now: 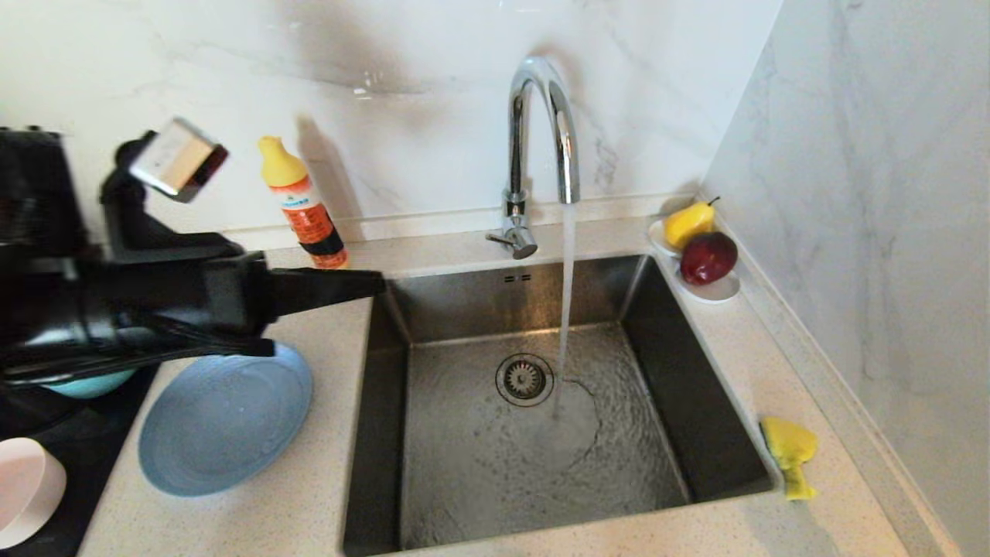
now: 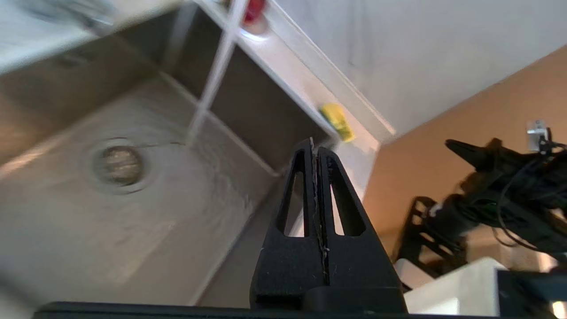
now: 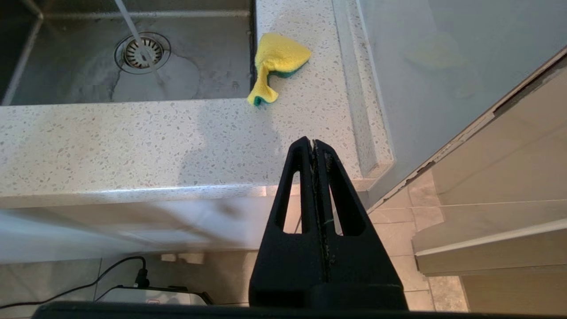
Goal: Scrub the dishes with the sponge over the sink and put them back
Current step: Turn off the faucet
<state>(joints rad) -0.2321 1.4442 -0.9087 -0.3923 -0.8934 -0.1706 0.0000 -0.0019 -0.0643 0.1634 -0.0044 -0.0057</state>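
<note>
A steel sink (image 1: 657, 325) is set in a speckled counter (image 1: 309, 495), its tap (image 1: 541, 131) running. The left pincer (image 1: 377, 283), closed and empty, reaches over the sink's left edge. The blue-grey plate (image 1: 224, 425) lies left of the sink; the sponge (image 1: 789, 452) lies crumpled at the sink's right edge. The right pincer (image 3: 313, 144), closed and empty, is held up at the counter's front edge.

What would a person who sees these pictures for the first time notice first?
Probably the water running from the chrome tap into the steel sink, landing beside the drain. Next, the black left gripper, shut and empty, reaching in from the left above the blue-grey plate on the counter. The crumpled yellow sponge lies at the sink's right edge.
</note>
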